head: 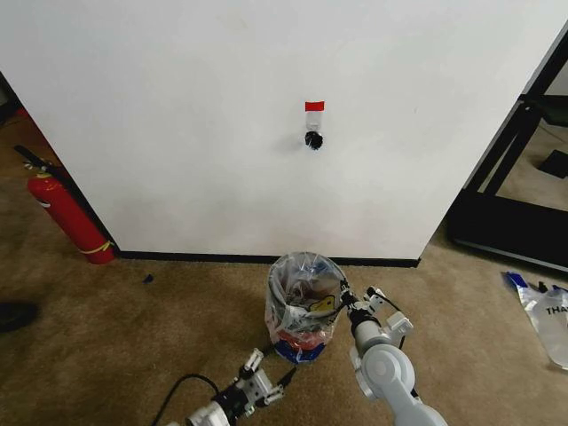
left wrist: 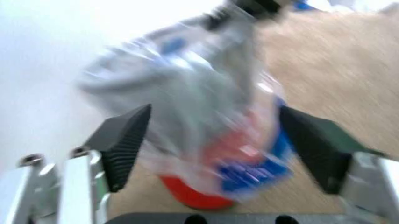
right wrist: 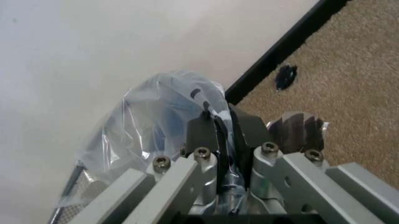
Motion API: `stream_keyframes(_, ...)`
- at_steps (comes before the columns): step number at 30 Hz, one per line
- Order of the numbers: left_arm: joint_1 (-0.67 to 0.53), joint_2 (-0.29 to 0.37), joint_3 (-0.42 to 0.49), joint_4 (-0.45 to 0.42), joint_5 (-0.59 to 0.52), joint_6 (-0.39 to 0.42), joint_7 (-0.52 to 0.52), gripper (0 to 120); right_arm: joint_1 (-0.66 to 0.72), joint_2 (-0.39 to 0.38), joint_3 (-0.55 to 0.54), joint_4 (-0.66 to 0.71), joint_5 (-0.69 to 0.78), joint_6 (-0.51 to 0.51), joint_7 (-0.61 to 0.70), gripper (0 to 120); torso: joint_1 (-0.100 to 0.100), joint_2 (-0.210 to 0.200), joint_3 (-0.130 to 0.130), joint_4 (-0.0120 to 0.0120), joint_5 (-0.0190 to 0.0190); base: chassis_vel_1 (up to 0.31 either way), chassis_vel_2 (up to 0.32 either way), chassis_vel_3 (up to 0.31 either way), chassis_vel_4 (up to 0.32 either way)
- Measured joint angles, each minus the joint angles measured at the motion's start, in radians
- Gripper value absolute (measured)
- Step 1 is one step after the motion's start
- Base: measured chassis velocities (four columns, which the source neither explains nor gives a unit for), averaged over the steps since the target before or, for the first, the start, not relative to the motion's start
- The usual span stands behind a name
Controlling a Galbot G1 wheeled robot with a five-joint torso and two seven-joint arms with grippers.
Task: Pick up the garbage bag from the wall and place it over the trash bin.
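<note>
so the garbage bag (head: 303, 297) is already draped over the trash bin (head: 300, 348), which stands on the carpet (head: 133, 346) just in front of the wall (head: 222, 133) — clear plastic covers the bin's top and sides, w/ a bit of yellow showing about midway up the front, and red and blue down at the bottom. right gripper (head: 344, 299) sits at the bin's right side near the rim; in the right wrist view its fingers (right wrist: 203, 133) are pinched together on a fold of the bag's plastic (right wrist: 156, 116). left gripper (head: 266, 377) is lower, in front of the bin and apart from it — in the left wrist view its two dark pads (left wrist: 124, 140) stand wide apart w/ the bagged bin (left wrist: 206, 140) seen between them, blurred. up on the wall the red tape strip (head: 314, 106) sits just above the black hook (head: 313, 139), which is bare. red fire extinguisher (head: 67, 213) leans at the wall's left end, and another clear-and-blue bag (head: 546, 315) lies on the carpet far right
</note>
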Motion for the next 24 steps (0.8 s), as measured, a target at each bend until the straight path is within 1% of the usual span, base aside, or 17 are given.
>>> stream_keyframes(1, -0.008, 0.008, -0.016, -0.029, -0.050, 0.029, -0.009, 86, -0.002, 0.000, -0.003, 0.000, -0.007, 0.002, -0.005, 1, 0.000, 0.000, 0.000, 0.0000, -0.0001, 0.000, 0.000, 0.000, 0.000)
stream_keyframes(2, -0.008, 0.008, -0.016, -0.029, -0.050, 0.029, -0.009, 86, -0.002, 0.000, -0.003, 0.000, -0.007, 0.002, -0.005, 1, 0.000, 0.000, 0.000, 0.0000, -0.0001, 0.000, 0.000, 0.000, 0.000)
stream_keyframes(3, -0.017, 0.013, -0.024, -0.048, -0.087, 0.049, -0.014, 83, -0.002, 0.000, -0.006, 0.000, -0.011, 0.003, -0.008, 1, 0.000, 0.000, 0.000, 0.0000, -0.0001, 0.000, 0.000, 0.000, 0.000)
stream_keyframes(4, -0.036, 0.022, -0.041, -0.092, -0.177, 0.094, -0.029, 77, -0.001, 0.002, -0.014, -0.003, -0.019, 0.006, -0.013, 1, 0.000, 0.000, 0.000, -0.0003, -0.0001, 0.000, 0.000, 0.000, 0.000)
stream_keyframes(7, -0.113, 0.036, -0.046, -0.176, -0.375, 0.220, -0.085, 65, 0.004, 0.009, -0.030, -0.009, -0.034, 0.010, -0.021, 1, 0.000, 0.000, 0.000, 0.0002, 0.0001, 0.000, 0.000, 0.000, 0.000)
stream_keyframes(8, -0.166, 0.041, -0.025, -0.197, -0.458, 0.277, -0.114, 60, 0.003, 0.012, -0.034, -0.010, -0.041, 0.013, -0.026, 1, 0.000, 0.000, 0.000, 0.0002, 0.0001, 0.000, 0.000, 0.000, 0.000)
stream_keyframes(9, -0.166, 0.041, -0.025, -0.197, -0.458, 0.277, -0.114, 60, 0.003, 0.012, -0.034, -0.010, -0.041, 0.013, -0.026, 1, 0.000, 0.000, 0.000, 0.0002, 0.0001, 0.000, 0.000, 0.000, 0.000)
stream_keyframes(11, -0.300, 0.046, 0.043, -0.210, -0.603, 0.366, -0.161, 52, -0.002, 0.017, -0.037, -0.014, -0.056, 0.020, -0.038, 1, 0.000, 0.000, 0.000, 0.0001, -0.0003, 0.000, 0.000, 0.000, 0.000)
stream_keyframes(12, -0.376, 0.046, 0.083, -0.211, -0.672, 0.405, -0.182, 48, -0.004, 0.020, -0.037, -0.017, -0.065, 0.022, -0.044, 1, 0.000, 0.000, 0.000, -0.0005, 0.0000, 0.000, 0.000, 0.000, 0.000)
stream_keyframes(13, -0.454, 0.041, 0.136, -0.209, -0.746, 0.447, -0.205, 43, -0.005, 0.022, -0.037, -0.021, -0.073, 0.025, -0.050, 1, 0.000, 0.000, 0.000, -0.0004, 0.0005, 0.000, 0.000, 0.000, 0.000)
stream_keyframes(15, -0.584, 0.014, 0.221, -0.193, -0.870, 0.520, -0.248, 34, -0.007, 0.024, -0.036, -0.025, -0.079, 0.027, -0.055, 1, 0.000, 0.000, 0.000, -0.0003, -0.0003, 0.000, 0.000, 0.000, 0.000)
stream_keyframes(16, -0.584, 0.014, 0.221, -0.193, -0.870, 0.520, -0.248, 34, -0.007, 0.024, -0.036, -0.025, -0.079, 0.027, -0.055, 1, 0.000, 0.000, 0.000, -0.0003, -0.0003, 0.000, 0.000, 0.000, 0.000)
stream_keyframes(18, -0.695, -0.022, 0.287, -0.156, -0.967, 0.578, -0.297, 26, -0.009, 0.024, -0.036, -0.027, -0.081, 0.028, -0.055, 1, 0.000, 0.000, 0.000, -0.0003, 0.0004, 0.000, 0.000, 0.000, 0.000)
stream_keyframes(19, -0.742, -0.043, 0.319, -0.130, -1.006, 0.604, -0.313, 22, -0.010, 0.023, -0.036, -0.027, -0.081, 0.028, -0.056, 1, 0.000, 0.000, 0.000, -0.0003, 0.0000, 0.000, 0.000, 0.000, 0.000)
stream_keyframes(20, -0.784, -0.063, 0.347, -0.101, -1.036, 0.622, -0.330, 19, -0.011, 0.022, -0.037, -0.028, -0.082, 0.028, -0.056, 1, 0.000, 0.000, 0.000, -0.0003, -0.0001, 0.000, 0.000, 0.000, 0.000)
stream_keyframes(21, -0.784, -0.063, 0.347, -0.101, -1.036, 0.622, -0.330, 19, -0.011, 0.022, -0.037, -0.028, -0.082, 0.028, -0.056, 1, 0.000, 0.000, 0.000, -0.0003, -0.0001, 0.000, 0.000, 0.000, 0.000)
stream_keyframes(24, -0.875, -0.123, 0.413, -0.012, -1.132, 0.678, -0.385, 4, -0.014, 0.021, -0.037, -0.034, -0.085, 0.028, -0.060, 1, 0.000, 0.000, 0.000, -0.0002, 0.0000, 0.000, 0.000, 0.000, 0.000)
